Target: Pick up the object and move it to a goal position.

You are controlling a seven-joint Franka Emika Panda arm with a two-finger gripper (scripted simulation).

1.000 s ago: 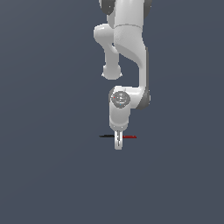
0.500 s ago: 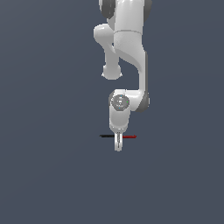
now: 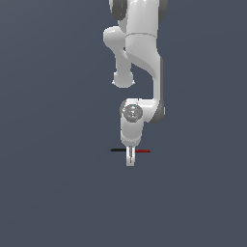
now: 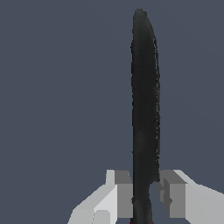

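The object (image 3: pixel 117 150) is a thin sliver lying level, black on the exterior view's left and red (image 3: pixel 143 151) on its right. My gripper (image 3: pixel 130 157) comes straight down on its middle, with the fingers drawn in tight around it. In the wrist view the black half (image 4: pixel 145 96) runs away from between the two grey pads (image 4: pixel 124 195), which sit close against its sides. Only a trace of red shows at the frame's edge there. My gripper (image 4: pixel 145 194) is shut on the object.
A plain dark grey floor (image 3: pixel 58 193) spreads all around. The white arm (image 3: pixel 140 58) rises above the gripper.
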